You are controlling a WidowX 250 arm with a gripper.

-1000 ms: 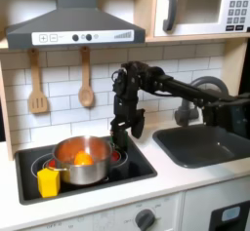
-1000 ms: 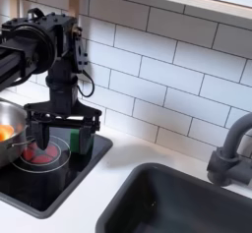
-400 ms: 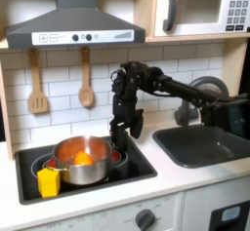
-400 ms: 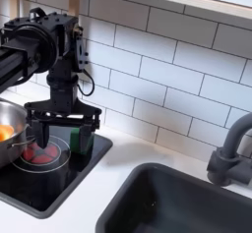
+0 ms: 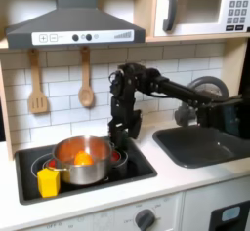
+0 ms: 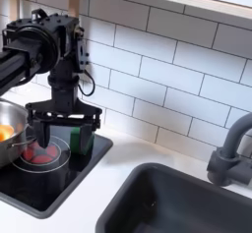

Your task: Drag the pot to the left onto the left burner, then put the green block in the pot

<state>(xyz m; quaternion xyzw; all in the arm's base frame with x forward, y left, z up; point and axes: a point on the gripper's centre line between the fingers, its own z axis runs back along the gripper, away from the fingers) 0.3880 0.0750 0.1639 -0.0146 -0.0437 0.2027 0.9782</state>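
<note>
Centrally, the black cooktop point(image 5: 137, 169) carries the pot point(image 5: 82, 160) on the left burner point(image 5: 43, 164), an orange round piece point(image 5: 84, 159) lying inside it. Next, the gripper point(image 6: 63, 138) hangs over the red-ringed burner point(image 6: 42, 154) beside the pot, its fingers point(image 6: 46, 139) spread apart and holding nothing. Behind them, the green block point(image 6: 82, 139) stands upright at the cooktop's back edge. Smallest, a yellow block point(image 5: 48, 181) sits before the pot.

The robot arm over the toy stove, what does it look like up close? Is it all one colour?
Yes, nearly all black. The arm is built of boxy matte black segments joined by chunky blocks at the joints. Its gripper is a wide black crossbar carrying two thin flat black fingers. A thin dark cable runs along the upper segment. No markings are legible.
</note>
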